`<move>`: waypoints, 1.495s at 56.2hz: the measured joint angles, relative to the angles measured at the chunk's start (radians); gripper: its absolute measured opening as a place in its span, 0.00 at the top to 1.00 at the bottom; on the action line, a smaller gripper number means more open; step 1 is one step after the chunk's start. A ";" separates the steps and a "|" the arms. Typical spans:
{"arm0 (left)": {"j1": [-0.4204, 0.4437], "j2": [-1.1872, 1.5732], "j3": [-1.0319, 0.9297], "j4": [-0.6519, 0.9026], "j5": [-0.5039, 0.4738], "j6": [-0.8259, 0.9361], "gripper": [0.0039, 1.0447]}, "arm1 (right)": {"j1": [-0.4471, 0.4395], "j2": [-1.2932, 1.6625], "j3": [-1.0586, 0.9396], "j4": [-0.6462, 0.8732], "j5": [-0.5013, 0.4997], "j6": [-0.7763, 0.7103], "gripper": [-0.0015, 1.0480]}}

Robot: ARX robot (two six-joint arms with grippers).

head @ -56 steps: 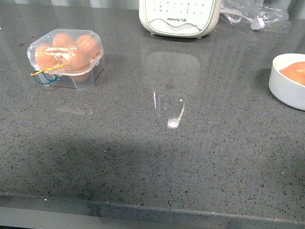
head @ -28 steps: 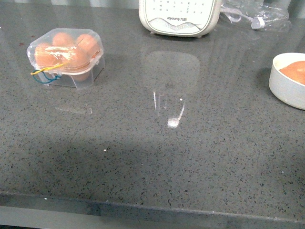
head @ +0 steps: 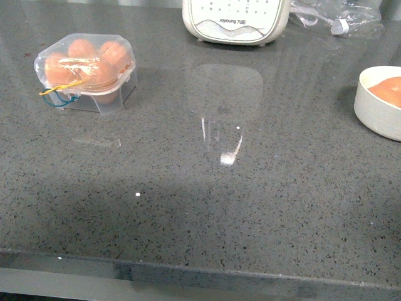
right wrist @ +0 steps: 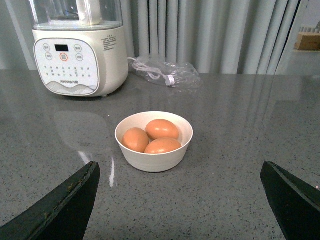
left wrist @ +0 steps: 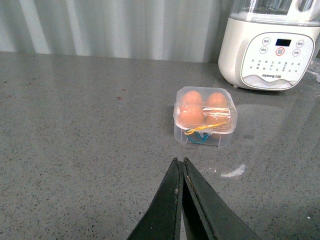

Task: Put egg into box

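Note:
The box (head: 86, 72) is a small clear carton at the far left of the grey counter. Its lid is down over several brown eggs, with yellow and blue bands hanging at its front. It also shows in the left wrist view (left wrist: 205, 117). My left gripper (left wrist: 179, 161) is shut and empty, above the counter a short way from the box. Three brown eggs lie in a white bowl (right wrist: 155, 161); the topmost egg (right wrist: 161, 129) rests at the back. My right gripper (right wrist: 180, 170) is open wide and empty, facing the bowl. Neither arm shows in the front view.
A white Joyoung appliance (head: 236, 22) stands at the back middle of the counter. A crumpled clear plastic bag (head: 338, 15) lies at the back right. The bowl (head: 376, 116) sits at the right edge of the front view. The counter's front edge (head: 200, 269) runs along the bottom.
Everything in the front view sits slightly higher in the picture than before. Nothing on the counter has moved relative to the rest.

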 joint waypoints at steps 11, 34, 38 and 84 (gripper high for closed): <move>0.000 0.000 0.000 0.000 0.000 0.000 0.66 | 0.000 0.000 0.000 0.000 0.000 0.000 0.07; 0.000 0.000 0.000 0.000 0.000 0.000 0.05 | 0.000 0.000 0.000 0.000 0.000 0.000 0.07; 0.000 0.000 0.000 0.000 0.000 0.000 0.07 | 0.000 0.000 0.000 0.000 0.000 0.000 0.07; 0.000 0.000 0.000 0.000 0.000 0.000 0.06 | 0.000 0.000 0.000 0.000 0.000 0.000 0.07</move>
